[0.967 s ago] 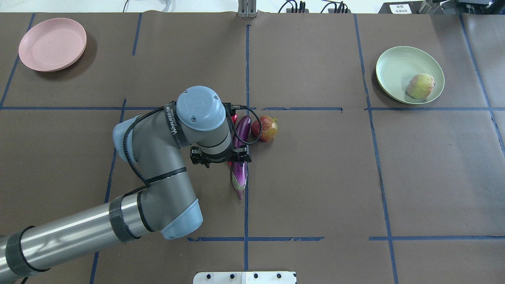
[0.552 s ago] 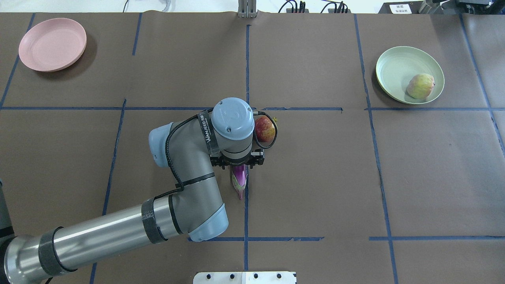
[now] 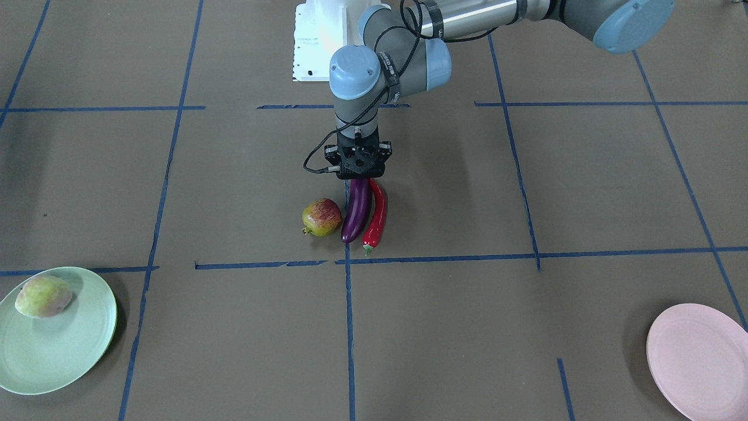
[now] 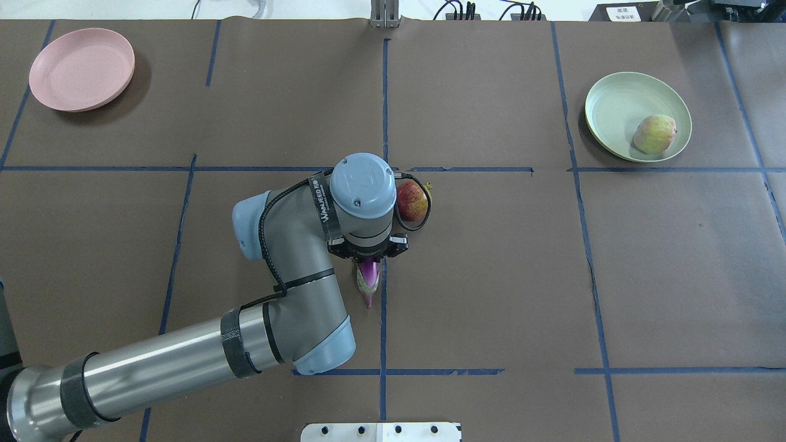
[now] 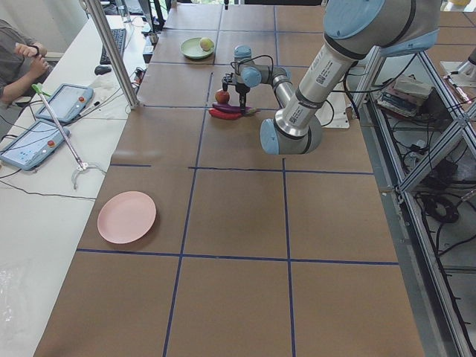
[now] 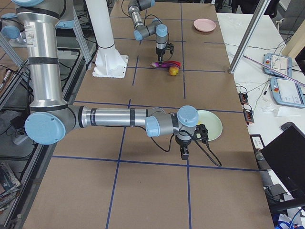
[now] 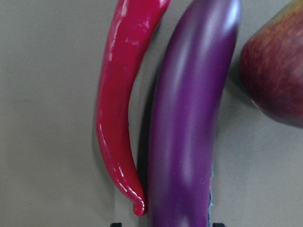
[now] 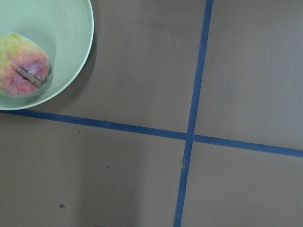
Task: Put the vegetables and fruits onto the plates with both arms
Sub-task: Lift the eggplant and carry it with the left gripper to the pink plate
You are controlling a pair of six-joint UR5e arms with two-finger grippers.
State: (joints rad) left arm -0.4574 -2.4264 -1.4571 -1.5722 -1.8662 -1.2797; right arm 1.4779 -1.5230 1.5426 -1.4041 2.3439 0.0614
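Observation:
My left gripper (image 3: 357, 179) hangs straight down over the cap end of the purple eggplant (image 3: 357, 209) at mid-table. In the left wrist view its fingertips stand apart on either side of the eggplant (image 7: 189, 132), open. The red chili (image 3: 377, 219) lies against the eggplant, and the pomegranate (image 3: 321, 217) sits on its other side. From overhead the arm hides the chili. The yellow-green fruit (image 4: 654, 134) rests in the green plate (image 4: 614, 110). The pink plate (image 4: 81, 69) holds nothing. My right gripper (image 6: 184, 153) hovers beside the green plate (image 6: 213, 125); it is open.
The white robot base (image 3: 312, 47) sits at the table's robot-side edge. Blue tape lines grid the brown table cover. A person (image 5: 15, 59) sits at a side desk with tablets (image 5: 65, 98), behind a metal pole (image 5: 111, 52).
My left arm swung right until its wrist stood over the eggplant, then dropped a little lower. The eggplant's cap end shifted slightly.

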